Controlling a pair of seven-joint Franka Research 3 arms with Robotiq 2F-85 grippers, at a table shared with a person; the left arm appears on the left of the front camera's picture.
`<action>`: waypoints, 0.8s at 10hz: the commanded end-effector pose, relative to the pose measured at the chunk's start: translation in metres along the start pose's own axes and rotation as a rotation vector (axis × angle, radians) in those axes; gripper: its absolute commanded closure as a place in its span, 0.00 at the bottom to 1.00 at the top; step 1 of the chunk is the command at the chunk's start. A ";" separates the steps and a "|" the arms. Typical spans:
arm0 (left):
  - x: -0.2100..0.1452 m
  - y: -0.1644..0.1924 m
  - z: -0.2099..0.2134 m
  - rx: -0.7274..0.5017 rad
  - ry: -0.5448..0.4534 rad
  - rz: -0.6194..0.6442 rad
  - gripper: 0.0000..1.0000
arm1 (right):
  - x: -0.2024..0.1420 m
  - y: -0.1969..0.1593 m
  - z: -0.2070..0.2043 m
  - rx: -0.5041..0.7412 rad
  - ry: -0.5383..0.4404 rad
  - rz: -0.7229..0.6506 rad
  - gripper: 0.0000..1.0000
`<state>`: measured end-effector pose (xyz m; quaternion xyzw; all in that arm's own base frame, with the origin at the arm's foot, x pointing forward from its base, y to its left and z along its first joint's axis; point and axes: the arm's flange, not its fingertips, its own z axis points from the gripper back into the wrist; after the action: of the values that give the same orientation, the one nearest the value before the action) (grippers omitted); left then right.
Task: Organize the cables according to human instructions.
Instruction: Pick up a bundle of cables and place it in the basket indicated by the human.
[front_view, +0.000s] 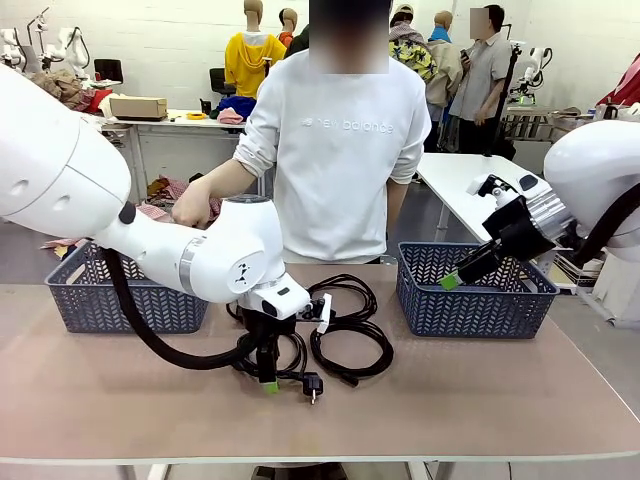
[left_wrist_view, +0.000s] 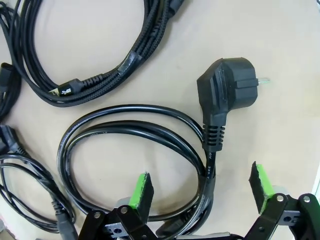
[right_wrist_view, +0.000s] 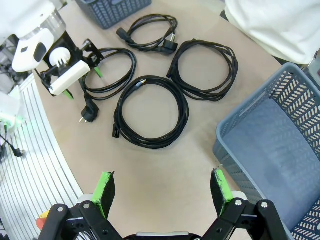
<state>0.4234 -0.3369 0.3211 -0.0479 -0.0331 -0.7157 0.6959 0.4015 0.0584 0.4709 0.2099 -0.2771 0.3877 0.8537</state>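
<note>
Left wrist view: wide-spread left fingers (left_wrist_view: 141, 192) straddle a smooth, rubbery black cable coil (left_wrist_view: 135, 107) by its chunky angled plug (left_wrist_view: 225, 87) on the matte tan counter (left_wrist_view: 280, 40). The right fingers (right_wrist_view: 106, 187) gape, released, beside a lattice-walled basket (right_wrist_view: 260, 145).

cables (left_wrist_view: 222, 95): smooth rubbery sheath, slight gloss | basket (front_view: 470, 300): matt plastic lattice | table (front_view: 480, 400): smooth matt

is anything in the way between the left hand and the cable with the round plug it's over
Nothing visible does. The open left hand sits right over that cable, straddling its strands just behind the plug. The braided cable lies farther off, clear of it.
</note>
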 end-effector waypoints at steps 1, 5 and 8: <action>-0.002 0.003 -0.003 0.011 0.035 0.009 0.03 | 0.001 -0.003 -0.001 0.013 -0.021 0.012 0.00; -0.001 0.004 -0.001 0.001 0.024 0.022 0.41 | 0.001 -0.003 -0.001 0.013 -0.021 0.012 0.00; -0.001 0.002 0.002 -0.001 0.025 0.020 0.77 | 0.001 -0.003 -0.001 0.013 -0.021 0.012 0.00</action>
<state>0.4265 -0.3371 0.3198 -0.0437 -0.0289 -0.7143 0.6979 0.4015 0.0584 0.4709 0.2100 -0.2771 0.3877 0.8537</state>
